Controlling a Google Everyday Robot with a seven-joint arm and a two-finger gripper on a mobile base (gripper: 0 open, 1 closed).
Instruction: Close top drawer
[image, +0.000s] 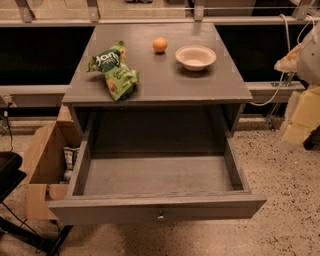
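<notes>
Speckled pale stone flooring (290, 200) is spreading under everything in the camera view, with a dark recess and a metal rail running along the back wall. Standing on that floor is a grey wooden cabinet (165, 87), and its flat top is carrying a crumpled green snack bag (116, 70), a small round orange fruit (159, 45) and a shallow white bowl (195, 57), all well apart from one another. An open brown cardboard box (42, 160) is sitting on the floor just beside the cabinet's left flank.

The top drawer (157, 207), a wide grey wooden box with a tall front panel, is standing pulled far out toward the camera, its bare inside showing. Its small round metal knob (161, 217) is sitting at the centre of the front panel. The panel's long axis is running left to right across the frame, while the slide direction is pointing away from the camera, back into the cabinet.

The pale yellowish gripper (300, 120) is hanging at the right edge of the frame, blurred, off the cabinet's right side and apart from the drawer. Whether it is released or clenched I cannot tell, and nothing is visibly being held.

From the gripper, the front panel is lying to the left and nearer the camera. I am judging that the push has not begun: the gripper is sitting beside the drawer's right wall, not in front of the panel, so it is needing to swing round to the panel's outer face before pressing it inward.
</notes>
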